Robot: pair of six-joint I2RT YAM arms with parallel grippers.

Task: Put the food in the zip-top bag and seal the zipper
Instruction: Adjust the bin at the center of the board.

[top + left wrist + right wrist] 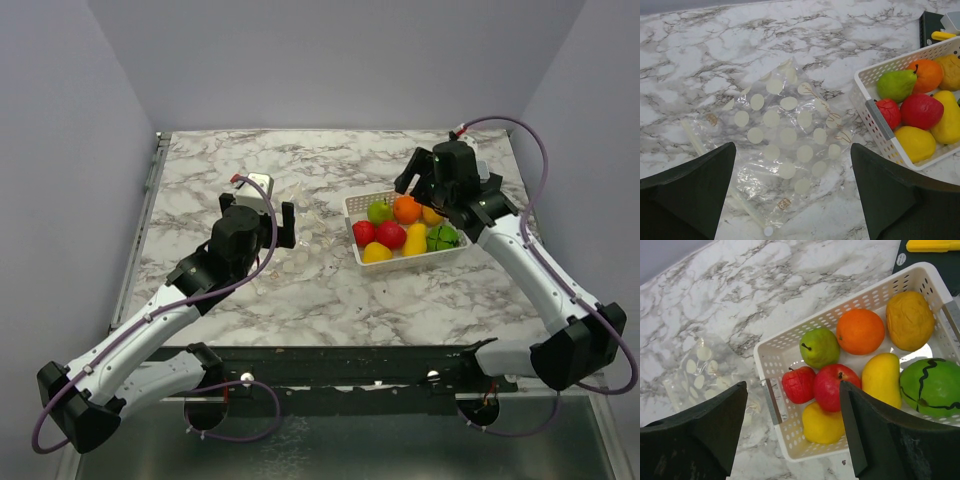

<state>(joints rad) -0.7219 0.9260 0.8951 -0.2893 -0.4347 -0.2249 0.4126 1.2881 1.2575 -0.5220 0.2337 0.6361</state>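
- The left gripper is released, its dark fingers spread wide with nothing between them.
- It hovers over the bag, which shows between the two fingers in the left wrist view.
- The bag lies flat and crinkled on the marble table; it is clear with pale round dots.
- The zipper runs as a pale strip along the bag's near left edge, partly hidden by a finger.
- The right gripper is also released, jaws apart and grasping nothing, hanging above the basket.
- All the food sits in the basket: a green pear, an orange, a lumpy yellow fruit, two red apples, a mango, a lemon and a green melon.
- The basket stands just right of the bag; whether they touch cannot be told.
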